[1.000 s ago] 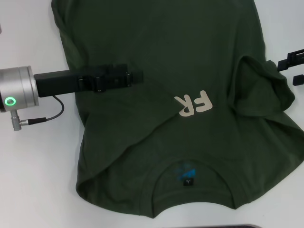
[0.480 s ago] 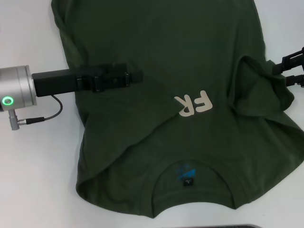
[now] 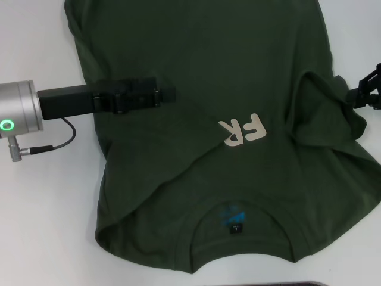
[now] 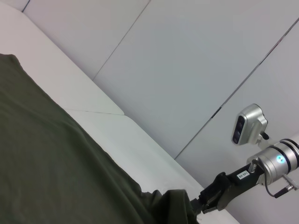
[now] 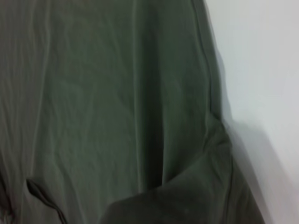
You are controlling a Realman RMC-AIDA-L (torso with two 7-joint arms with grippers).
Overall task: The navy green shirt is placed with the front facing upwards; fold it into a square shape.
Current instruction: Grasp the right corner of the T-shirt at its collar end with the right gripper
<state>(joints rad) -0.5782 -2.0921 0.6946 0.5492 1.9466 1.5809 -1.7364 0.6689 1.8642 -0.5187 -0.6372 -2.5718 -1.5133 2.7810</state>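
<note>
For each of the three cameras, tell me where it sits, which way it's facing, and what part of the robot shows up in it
Head view: on the robot's head, looking down at the navy green shirt on the white table; the left gripper lies over the shirt, the right gripper at its right sleeve.
Left wrist view: low over the shirt, facing across to the right gripper.
Right wrist view: close above the shirt's edge; no robot parts show.
Shared: shirt in all; right gripper in two.
</note>
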